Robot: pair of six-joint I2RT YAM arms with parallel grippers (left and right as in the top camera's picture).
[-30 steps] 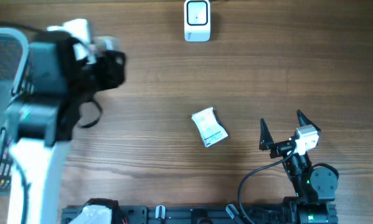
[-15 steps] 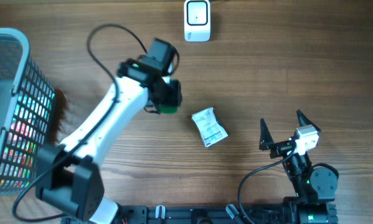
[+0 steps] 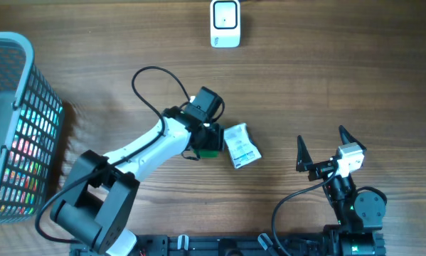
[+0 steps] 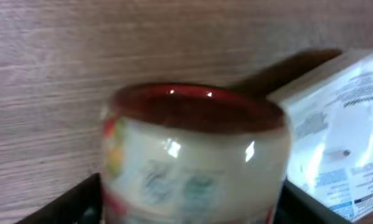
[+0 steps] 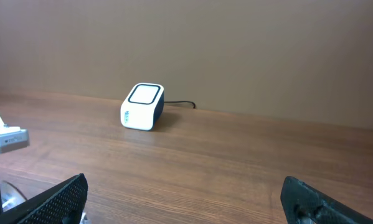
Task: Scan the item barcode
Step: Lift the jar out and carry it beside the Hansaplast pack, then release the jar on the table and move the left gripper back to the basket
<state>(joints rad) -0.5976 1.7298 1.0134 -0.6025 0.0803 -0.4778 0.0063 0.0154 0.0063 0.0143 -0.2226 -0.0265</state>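
Observation:
The item, a small pale tub with a red rim and a blurred label, fills the gap between my left gripper's fingers, which are opening around it. Seen from overhead, the left gripper is low over the table's middle with a green patch showing beneath it. It is right beside a white printed packet lying flat. The white barcode scanner stands at the far edge. My right gripper rests open at the front right, holding nothing; the scanner shows ahead of it.
A grey mesh basket with colourful packets inside stands at the left edge. The left arm's black cable loops above the table. The white packet lies just right of the item.
The left arm swung from the basket at the left across to the table's middle, carrying the item down beside the white packet. The right arm has not moved.

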